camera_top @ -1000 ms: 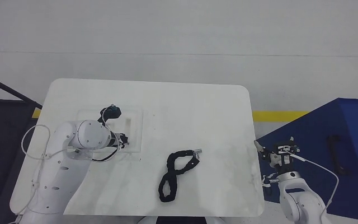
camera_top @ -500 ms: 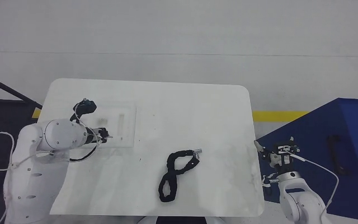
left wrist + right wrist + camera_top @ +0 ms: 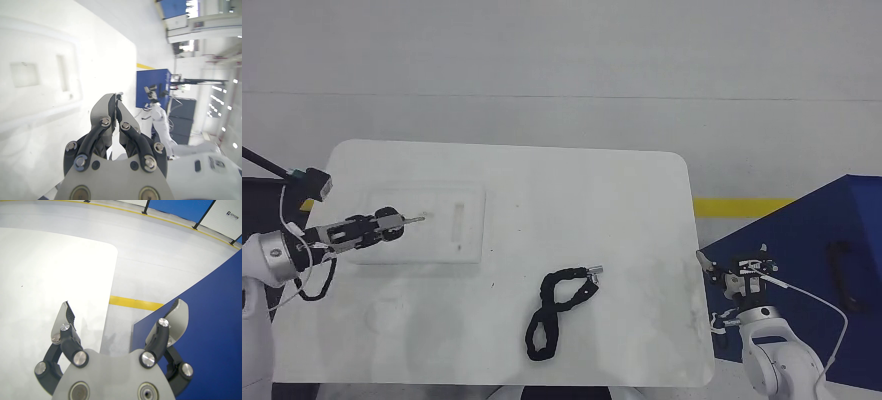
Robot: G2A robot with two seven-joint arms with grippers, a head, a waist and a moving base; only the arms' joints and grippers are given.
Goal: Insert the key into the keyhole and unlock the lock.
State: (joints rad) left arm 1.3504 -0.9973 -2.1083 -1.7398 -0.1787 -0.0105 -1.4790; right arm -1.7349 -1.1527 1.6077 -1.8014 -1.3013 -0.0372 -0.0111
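Note:
A black chain lock (image 3: 555, 305) lies coiled at the table's front middle, its metal keyhole end (image 3: 593, 269) pointing right. My left gripper (image 3: 397, 221) hovers over the white foam tray (image 3: 467, 245) at the table's left, shut on a thin metal key (image 3: 415, 217) whose tip pokes out toward the right. In the left wrist view the key blade (image 3: 115, 110) sits edge-on between the closed fingers of the gripper (image 3: 116, 98). My right gripper (image 3: 739, 270) (image 3: 122, 302) rests open at the table's right edge, nothing in it, far from the lock.
The foam tray has a narrow slot (image 3: 62, 74) and a square recess (image 3: 24, 74), both bare. A blue panel (image 3: 832, 250) stands just right of the table beside the right arm. Open tabletop separates the tray from the lock.
My left arm has pulled back to the left, off the tray's recesses, with the key in its fingers. The right arm and the lock have stayed put.

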